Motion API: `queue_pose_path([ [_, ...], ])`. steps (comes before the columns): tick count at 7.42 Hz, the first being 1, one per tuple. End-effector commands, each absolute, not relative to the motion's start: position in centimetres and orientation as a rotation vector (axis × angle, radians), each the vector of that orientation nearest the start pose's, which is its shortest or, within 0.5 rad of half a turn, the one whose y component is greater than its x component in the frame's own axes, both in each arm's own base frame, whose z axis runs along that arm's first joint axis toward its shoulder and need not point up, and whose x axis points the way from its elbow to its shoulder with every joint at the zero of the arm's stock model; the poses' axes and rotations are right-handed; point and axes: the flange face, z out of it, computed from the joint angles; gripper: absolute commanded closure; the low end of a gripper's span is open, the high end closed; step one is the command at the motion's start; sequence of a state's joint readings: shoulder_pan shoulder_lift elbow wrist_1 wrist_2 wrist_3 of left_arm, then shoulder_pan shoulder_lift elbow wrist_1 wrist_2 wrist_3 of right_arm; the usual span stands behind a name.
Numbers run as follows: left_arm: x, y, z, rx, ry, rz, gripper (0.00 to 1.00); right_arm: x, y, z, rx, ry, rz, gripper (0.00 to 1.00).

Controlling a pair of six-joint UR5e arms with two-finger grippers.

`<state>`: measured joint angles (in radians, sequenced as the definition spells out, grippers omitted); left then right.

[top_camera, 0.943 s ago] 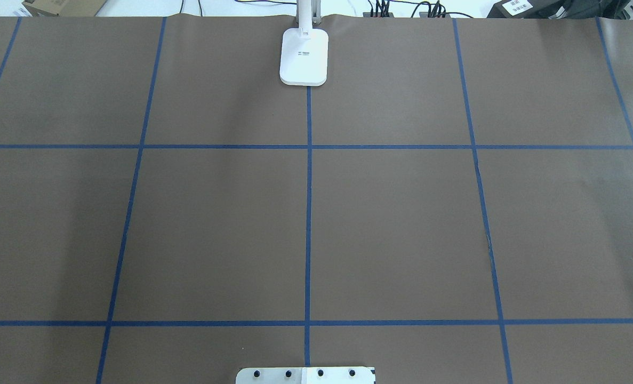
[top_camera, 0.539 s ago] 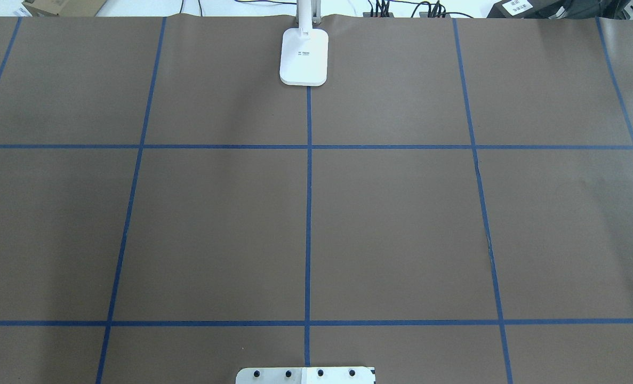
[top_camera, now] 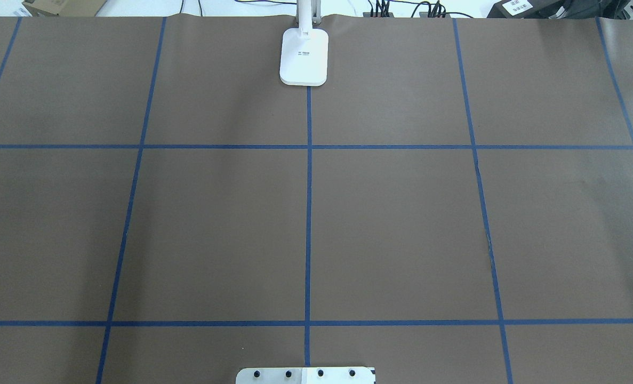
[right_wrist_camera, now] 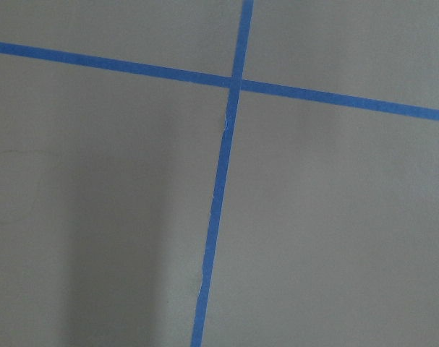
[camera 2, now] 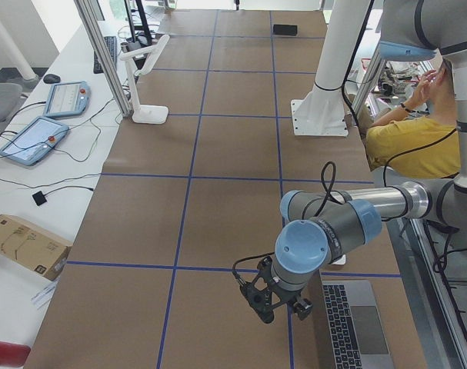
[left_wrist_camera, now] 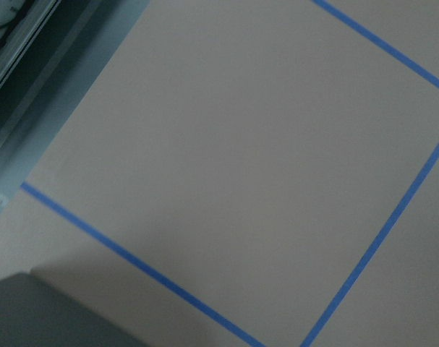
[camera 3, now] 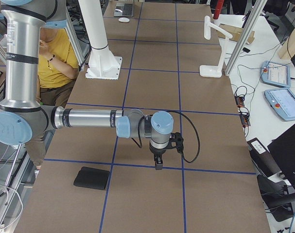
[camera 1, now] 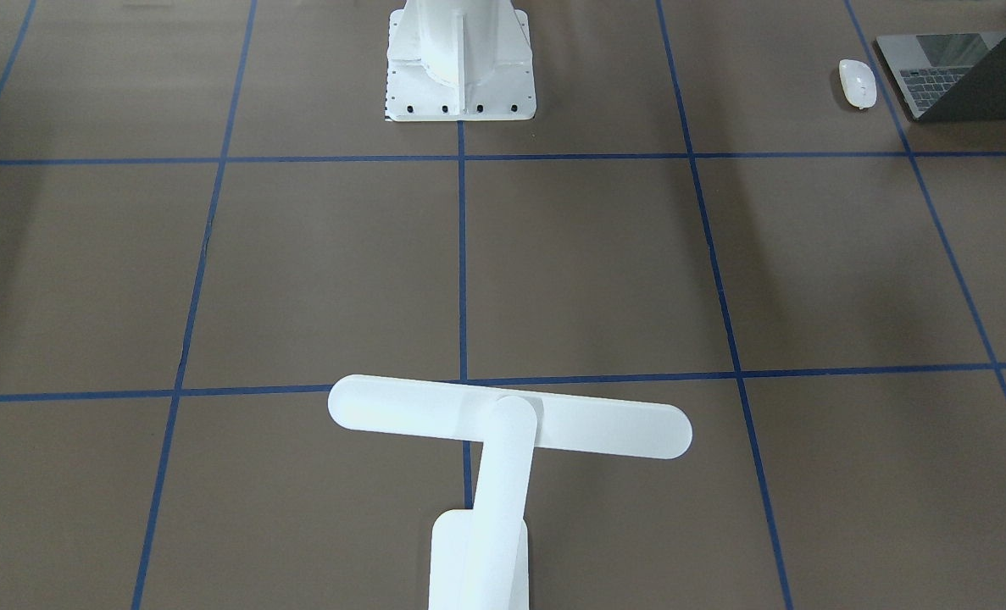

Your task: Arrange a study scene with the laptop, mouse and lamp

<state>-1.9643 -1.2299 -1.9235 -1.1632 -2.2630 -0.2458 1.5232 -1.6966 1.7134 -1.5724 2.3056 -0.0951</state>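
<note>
The white lamp [camera 1: 511, 419] stands at the table's far middle edge, its bar head over its rectangular base [top_camera: 304, 56]. The grey laptop [camera 1: 952, 72] lies open at the table's left end, near the robot, with the white mouse [camera 1: 857, 83] just beside it. My left gripper [camera 2: 275, 304] hovers over the table next to the laptop [camera 2: 356, 327]. My right gripper [camera 3: 158, 162] points down over a tape line at the table's right end. Both grippers show only in the side views, and they are wide open.
A flat black pad [camera 3: 92, 178] lies near the right gripper. The white robot pedestal [camera 1: 460, 59] stands at the near middle edge. A person in a yellow shirt [camera 2: 414, 138] sits behind the robot. Tablets and cables [camera 2: 33, 138] lie beyond the far edge.
</note>
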Motion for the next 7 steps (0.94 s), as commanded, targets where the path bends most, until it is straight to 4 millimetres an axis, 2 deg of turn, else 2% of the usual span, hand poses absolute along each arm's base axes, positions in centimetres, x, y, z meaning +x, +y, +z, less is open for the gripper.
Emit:
queue_pose_path([
  [1,-18.1,-22.4,66.9,-0.475,0.687,-0.957,0.06,4.6,-44.2,65.1,0.031,-0.735,-0.141,0.0],
  [3,-17.4,-18.6,68.5,-0.557,0.693,-1.088,0.05,4.6,-44.1,65.2,0.028,-0.733,-0.14,0.0],
  [4,-17.1,-17.4,69.1,-0.584,0.693,-1.117,0.05,4.6,-44.1,65.2,0.027,-0.733,-0.139,0.0],
  [6,-16.7,-15.9,70.0,-0.622,0.684,-1.173,0.07,4.6,-44.0,65.6,0.02,-0.734,-0.137,0.0],
  [7,-16.8,-16.0,70.2,-0.635,0.671,-1.21,0.07,4.6,-44.0,65.7,0.018,-0.734,-0.135,0.0],
])
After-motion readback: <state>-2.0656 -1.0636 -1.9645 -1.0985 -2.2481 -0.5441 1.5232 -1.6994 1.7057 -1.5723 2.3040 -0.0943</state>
